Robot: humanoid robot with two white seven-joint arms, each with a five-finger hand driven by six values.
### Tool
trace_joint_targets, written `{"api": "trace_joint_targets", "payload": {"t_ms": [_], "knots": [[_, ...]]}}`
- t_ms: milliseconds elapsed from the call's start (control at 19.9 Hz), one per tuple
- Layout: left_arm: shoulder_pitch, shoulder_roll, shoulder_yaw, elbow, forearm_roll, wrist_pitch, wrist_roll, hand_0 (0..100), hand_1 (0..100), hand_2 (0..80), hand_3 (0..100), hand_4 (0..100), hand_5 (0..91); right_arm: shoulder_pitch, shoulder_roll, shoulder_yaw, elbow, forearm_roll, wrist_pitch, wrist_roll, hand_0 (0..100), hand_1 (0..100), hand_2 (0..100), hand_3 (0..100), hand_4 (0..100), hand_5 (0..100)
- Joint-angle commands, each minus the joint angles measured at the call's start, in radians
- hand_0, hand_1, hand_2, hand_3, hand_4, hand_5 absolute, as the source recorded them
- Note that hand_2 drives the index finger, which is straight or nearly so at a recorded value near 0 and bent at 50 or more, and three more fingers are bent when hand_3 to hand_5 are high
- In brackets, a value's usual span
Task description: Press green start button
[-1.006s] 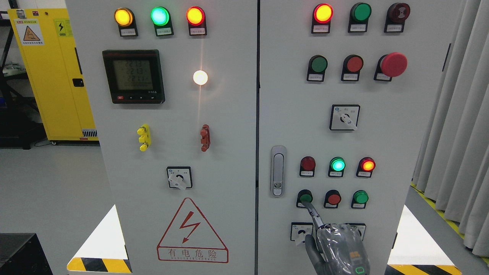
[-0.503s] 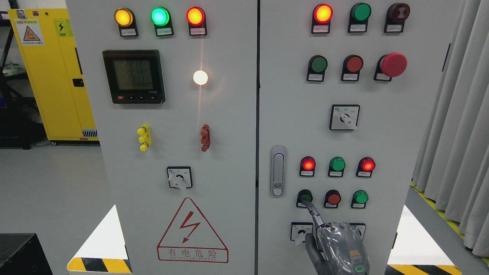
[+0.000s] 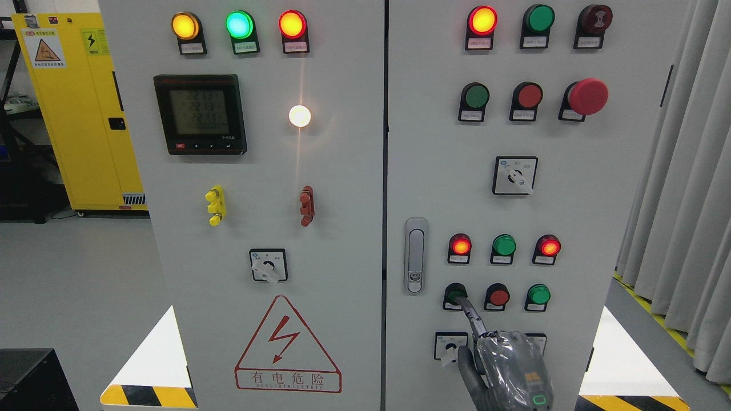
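Two cabinet doors stand side by side, the right door point(image 3: 571, 200) carrying a latch handle point(image 3: 415, 256) at its left edge. Right of the handle sits a row of three indicator lamps point(image 3: 504, 246); below it, three push buttons, the leftmost start button point(image 3: 455, 295) touched by the right hand point(image 3: 508, 365) reaching up from the bottom edge.

The right hand point(image 3: 508, 368) is cut off by the bottom edge, so its wrist and arm are not seen. The lower edge of the green start button point(image 3: 455, 295) is covered by the extended fingertip point(image 3: 467, 306). A selector switch point(image 3: 450, 346) near the cabinet's bottom edge is partly hidden behind the hand. The small labels under the buttons are too small to be read. The meter display point(image 3: 199, 113) digits are blurred. The yellow cabinet point(image 3: 74, 114) is partly hidden by the panel's left edge.
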Motion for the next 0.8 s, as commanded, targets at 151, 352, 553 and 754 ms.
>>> {"api": "trace_joint_targets", "payload": {"t_ms": [151,352,553,754], "knots": [[0.000,0.000,0.000,0.000,0.000,0.001,0.001,12,56,0.0,0,0,0.0,0.006,0.000,0.005,0.003,-0.005,-0.001,0.000,81,98,0,100,100,100],[0.000,0.000,-0.001,0.000,0.000,0.001,-0.001,12,56,0.0,0,0,0.0,0.012,0.000,0.005,-0.025,-0.007,-0.004,-0.004,80,98,0,100,100,100],[0.000,0.001,0.000,0.000,-0.001,0.001,-0.001,12,56,0.0,0,0,0.0,0.017,0.000,0.005,-0.058,-0.007,-0.004,-0.005,80,98,0,100,100,100],[0.000,0.001,0.000,0.000,0.000,0.001,-0.001,12,56,0.0,0,0,0.0,0.041,0.000,0.006,-0.089,-0.008,-0.010,-0.011,81,98,0,100,100,100]]}}
